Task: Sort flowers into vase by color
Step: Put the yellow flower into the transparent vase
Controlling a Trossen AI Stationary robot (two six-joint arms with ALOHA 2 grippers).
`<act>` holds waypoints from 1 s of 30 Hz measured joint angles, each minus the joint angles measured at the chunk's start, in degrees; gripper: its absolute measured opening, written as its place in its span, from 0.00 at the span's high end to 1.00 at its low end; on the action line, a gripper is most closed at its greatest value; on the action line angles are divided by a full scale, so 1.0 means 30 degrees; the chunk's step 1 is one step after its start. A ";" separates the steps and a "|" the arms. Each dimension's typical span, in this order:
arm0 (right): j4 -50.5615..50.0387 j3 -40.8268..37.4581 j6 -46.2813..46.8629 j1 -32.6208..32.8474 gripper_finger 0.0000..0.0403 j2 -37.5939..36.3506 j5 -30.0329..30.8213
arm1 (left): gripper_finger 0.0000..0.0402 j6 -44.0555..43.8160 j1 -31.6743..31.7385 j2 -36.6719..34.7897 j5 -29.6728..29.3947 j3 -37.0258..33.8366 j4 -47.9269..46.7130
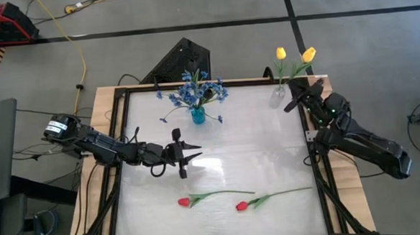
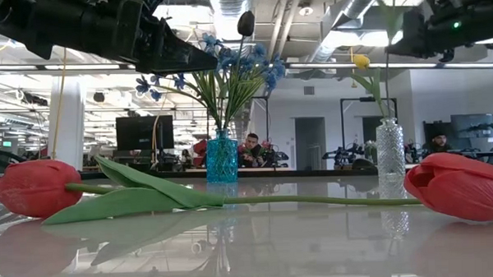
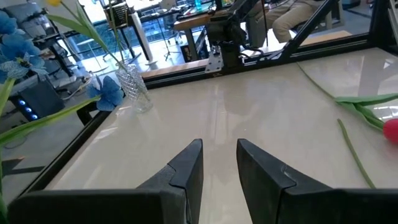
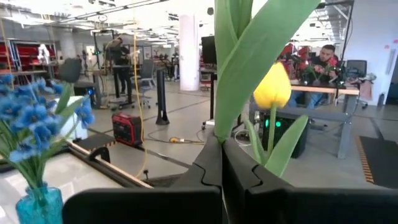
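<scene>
Right gripper (image 4: pixel 221 163) pinches a yellow tulip (image 1: pixel 308 55) stem shut between its jaws, over the clear vase (image 1: pixel 278 96). Left gripper (image 1: pixel 189 154) is empty, jaws slightly apart, near the blue vase (image 1: pixel 198 117); red tulips (image 1: pixel 184 201) lie nearer the front edge.

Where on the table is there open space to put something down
Free: the middle stretch between the blue vase, the clear vase and the two red tulips. Crowded: the near edge with the tulips, and beside the left pincer.
</scene>
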 joint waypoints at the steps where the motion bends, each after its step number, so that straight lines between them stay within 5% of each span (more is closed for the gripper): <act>1: 0.0332 -0.0288 0.0007 -0.0070 0.95 0.0034 0.0002 | 0.78 -0.0006 0.0000 0.0000 0.0007 0.0000 0.0001; 11: 0.1734 -0.2024 0.0501 -0.0727 0.93 -0.0007 0.0067 | 0.78 -0.0006 0.0000 0.0000 0.0007 0.0000 -0.0090; 20: 0.1559 -0.2045 0.1511 -0.1251 0.82 -0.0007 0.0896 | 0.78 -0.0021 0.0000 0.0000 -0.0015 0.0000 -0.0463; 30: -0.3594 -0.0402 0.3159 -0.1849 0.66 0.0054 0.1204 | 0.78 -0.0094 0.0000 0.0000 -0.0022 0.0000 -0.0436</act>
